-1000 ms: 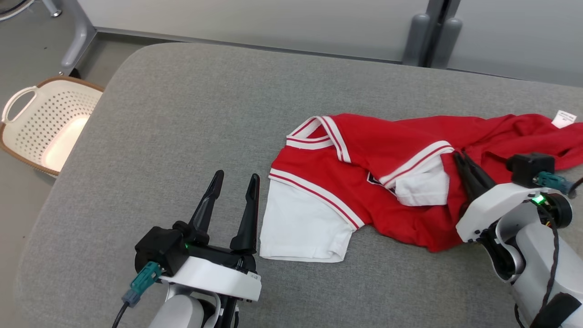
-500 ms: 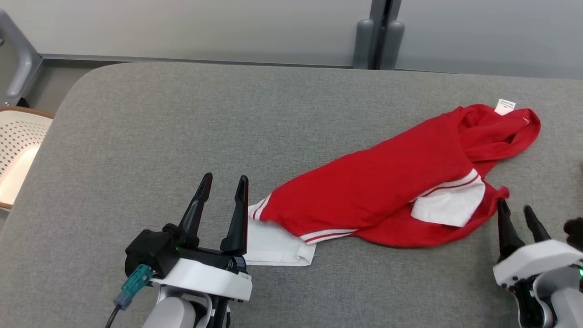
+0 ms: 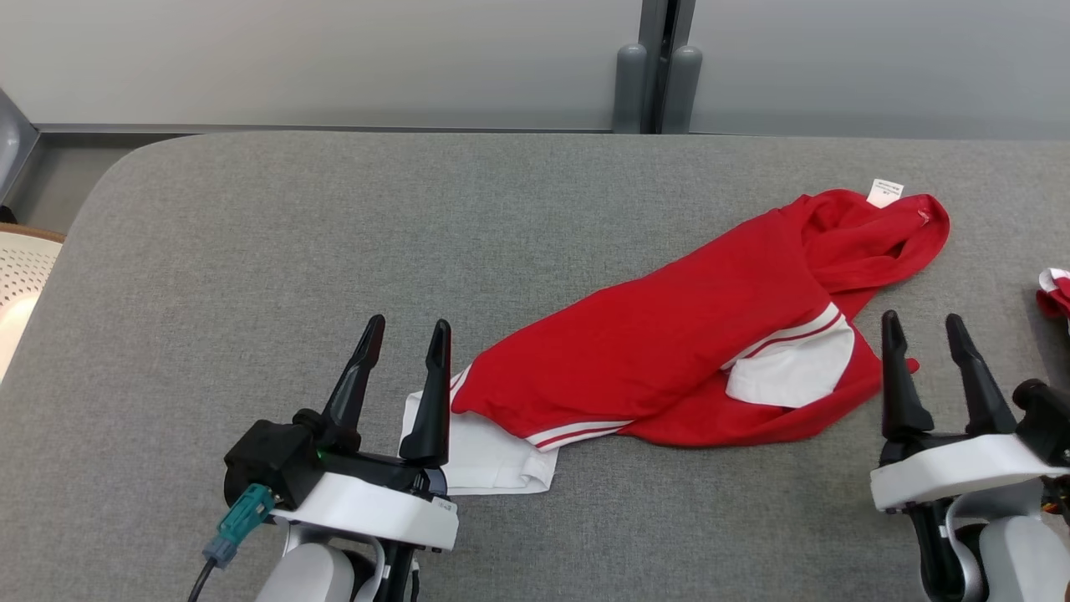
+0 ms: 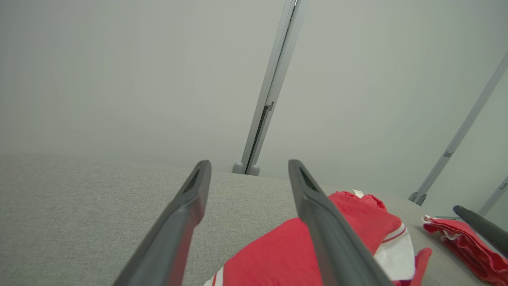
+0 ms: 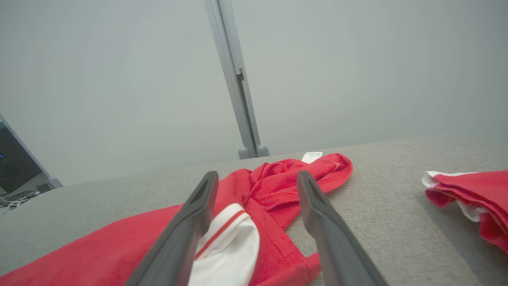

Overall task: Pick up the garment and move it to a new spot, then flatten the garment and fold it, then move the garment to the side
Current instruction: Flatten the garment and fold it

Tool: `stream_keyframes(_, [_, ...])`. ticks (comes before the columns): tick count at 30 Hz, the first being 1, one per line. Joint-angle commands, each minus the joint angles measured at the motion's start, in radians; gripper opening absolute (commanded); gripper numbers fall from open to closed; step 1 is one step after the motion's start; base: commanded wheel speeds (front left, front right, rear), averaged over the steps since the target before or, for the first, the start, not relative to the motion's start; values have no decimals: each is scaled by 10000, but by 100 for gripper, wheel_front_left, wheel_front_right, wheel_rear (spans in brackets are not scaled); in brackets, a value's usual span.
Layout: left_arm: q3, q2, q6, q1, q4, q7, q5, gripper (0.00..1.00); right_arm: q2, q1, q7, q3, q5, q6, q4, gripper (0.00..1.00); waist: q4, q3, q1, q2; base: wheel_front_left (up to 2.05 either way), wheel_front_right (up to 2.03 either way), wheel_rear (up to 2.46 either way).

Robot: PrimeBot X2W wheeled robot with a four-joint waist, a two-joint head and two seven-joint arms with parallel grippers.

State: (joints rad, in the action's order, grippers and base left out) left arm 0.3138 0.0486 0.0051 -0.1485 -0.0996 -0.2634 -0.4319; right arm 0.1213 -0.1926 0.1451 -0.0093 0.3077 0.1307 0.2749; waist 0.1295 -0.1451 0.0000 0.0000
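The garment (image 3: 685, 334) is a red shirt with white sleeves and red-and-white trim. It lies crumpled and partly folded over itself across the middle right of the grey table (image 3: 334, 226). A white sleeve pokes out at its lower left, and a white label sits at its far right end. My left gripper (image 3: 405, 334) stands open at the sleeve's left edge, holding nothing. My right gripper (image 3: 924, 326) is open just right of the garment, clear of the cloth. The garment (image 4: 349, 238) also shows in the left wrist view and between the open fingers in the right wrist view (image 5: 278, 186).
Another red and white cloth (image 3: 1055, 293) lies at the table's right edge, also seen in the right wrist view (image 5: 472, 194). A perforated cream basket (image 3: 21, 284) stands off the table's left side. A grey wall with a post (image 3: 656, 67) runs behind the table.
My right gripper let go of the garment and drew back to the right, now open. The garment flopped over into a crumpled diagonal heap. The head camera turned right.
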Motion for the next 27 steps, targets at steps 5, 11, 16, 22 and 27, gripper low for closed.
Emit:
stream_keyframes(5, [-31,39,-80,23,66,-15,108,100,-56,529,432,458,40,2,-492,100,6,51,0,0,0,0,0])
stream_keyframes(11, [-48,39,-129,100,112,-16,180,100,-230,710,604,405,-237,2,-156,100,42,12,0,0,0,0,0])
stream_keyframes(16, [30,39,-122,7,125,-16,163,100,-219,337,169,150,-314,2,197,100,183,-151,0,0,0,0,0])
stream_keyframes(22, [226,42,-68,-161,98,-16,19,100,-73,-348,-739,-124,-308,2,897,100,538,-492,0,0,0,0,0])
stream_keyframes(27, [335,40,-16,-279,83,-16,-103,100,138,-779,-1257,9,-151,2,1154,0,898,-756,0,0,0,0,0])
